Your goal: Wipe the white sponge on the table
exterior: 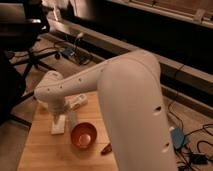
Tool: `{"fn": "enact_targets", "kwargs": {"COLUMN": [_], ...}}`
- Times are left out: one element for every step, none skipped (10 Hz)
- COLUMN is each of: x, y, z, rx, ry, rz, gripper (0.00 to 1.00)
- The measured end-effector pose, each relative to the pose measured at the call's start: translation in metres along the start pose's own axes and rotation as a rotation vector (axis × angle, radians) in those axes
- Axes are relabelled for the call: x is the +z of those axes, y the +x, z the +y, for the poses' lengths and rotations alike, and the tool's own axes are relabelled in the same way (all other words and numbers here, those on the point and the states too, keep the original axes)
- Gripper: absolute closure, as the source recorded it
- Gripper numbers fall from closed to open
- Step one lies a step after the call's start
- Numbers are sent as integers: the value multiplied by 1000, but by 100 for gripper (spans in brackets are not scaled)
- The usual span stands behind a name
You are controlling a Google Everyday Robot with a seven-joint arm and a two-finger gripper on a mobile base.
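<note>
The white sponge (57, 128) lies flat on the left part of the light wooden table (45, 155). My gripper (64, 119) hangs from the white arm's wrist, pointing down right over the sponge's far end. Its fingers stand apart, one (56, 118) above the sponge and the other toward the bowl. They do not touch the sponge. The big white forearm crosses the view from the right and covers much of the table.
A brown bowl (83, 135) stands just right of the sponge. A small red item (106, 148) lies to its right by the arm. A white object (79, 102) sits at the table's far edge. Cables and a chair base lie on the floor behind.
</note>
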Motion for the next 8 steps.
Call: {"fn": "enact_targets", "kwargs": {"x": [7,14,20,27,32,38,43,48], "y": [-3,-6,-9,-12,-16,-20,-24,-28], "z": [8,14,18,21,23,25,25,26], "rx": [-26,-46,-59,-66,-68,-68,-66,-64], "ry": [4,7,10,9,7,6,4,3], "rz": [4,7,11,11,8,5,3,1], "gripper": [35,35,35,35,35,35,35,35]}}
